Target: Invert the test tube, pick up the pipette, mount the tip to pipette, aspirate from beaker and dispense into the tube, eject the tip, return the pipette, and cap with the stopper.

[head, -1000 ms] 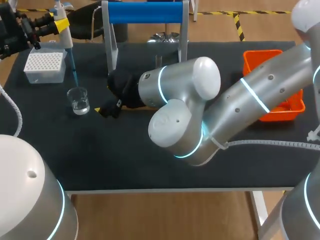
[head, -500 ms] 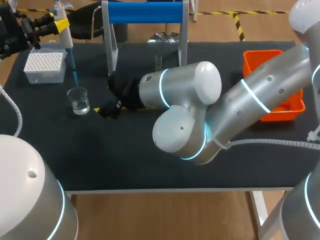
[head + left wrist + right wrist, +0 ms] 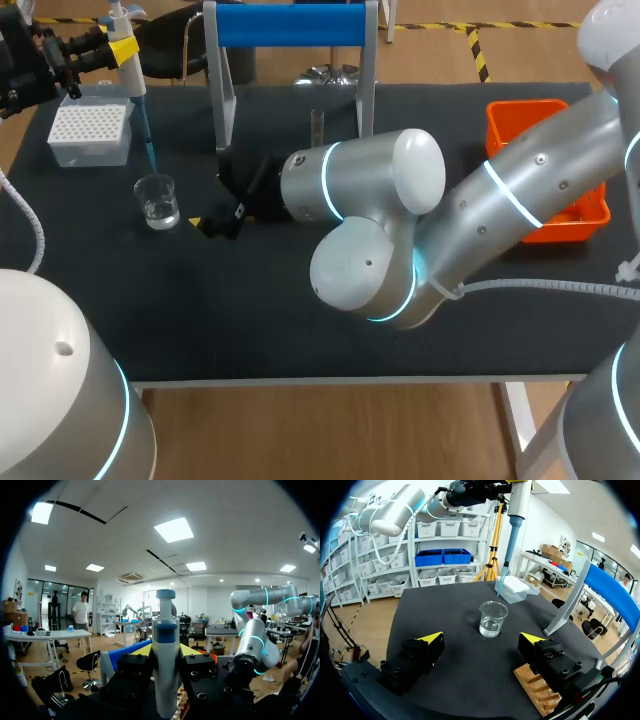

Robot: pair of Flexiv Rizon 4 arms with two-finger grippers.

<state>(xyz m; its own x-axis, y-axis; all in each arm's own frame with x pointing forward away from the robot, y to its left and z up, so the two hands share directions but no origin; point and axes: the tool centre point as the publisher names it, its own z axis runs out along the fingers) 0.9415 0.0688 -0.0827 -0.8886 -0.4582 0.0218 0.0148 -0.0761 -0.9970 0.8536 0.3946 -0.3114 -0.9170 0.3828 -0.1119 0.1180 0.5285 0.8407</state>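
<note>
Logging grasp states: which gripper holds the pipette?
The left gripper, shut on the pipette; the right gripper, facing the beaker, is open and empty.

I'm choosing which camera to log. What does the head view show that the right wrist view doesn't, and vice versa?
Only the head view: the orange bin and the upright test tube. Only the right wrist view: the right gripper plainly open and empty, and a wooden block by one finger. Both: the beaker, the tip box, the pipette and the blue stand.
</note>
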